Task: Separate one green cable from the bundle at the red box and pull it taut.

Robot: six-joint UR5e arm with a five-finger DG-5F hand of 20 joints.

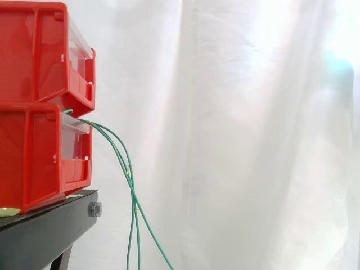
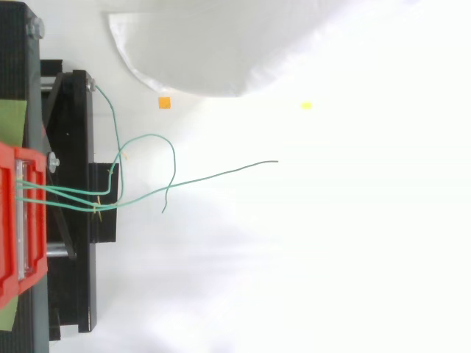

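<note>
Strands of green cable (image 1: 133,194) are seen in the side view leaving the left of the frame, where an upper red bin (image 1: 34,56) is stacked on a lower red bin (image 1: 34,157). The strands come out at the front lip of the lower bin, just under the upper one, and arch downward together past the edge of the black bench (image 1: 45,230), running out through the bottom of the frame. All of them hang slack, and a white curtain (image 1: 253,140) fills the background.

From above, the cable is seen coming out of the bin at the left edge and crossing the bench toward the right. The strands are gathered by a small yellow tie (image 2: 98,209) at the bench's right edge and spread apart beyond it on the white floor (image 2: 353,257). The longest strand (image 2: 221,174) runs rightward in a shallow curve and ends free near the middle of the frame. A second strand (image 2: 158,137) loops upward and back down, crossing the longest one. A third strand (image 2: 118,132) bends up toward the upper corner of the bench. An orange marker (image 2: 164,102) and a yellow marker (image 2: 306,105) lie on the floor, apart from the cable.

The state of the robot hand cannot be told.
</note>
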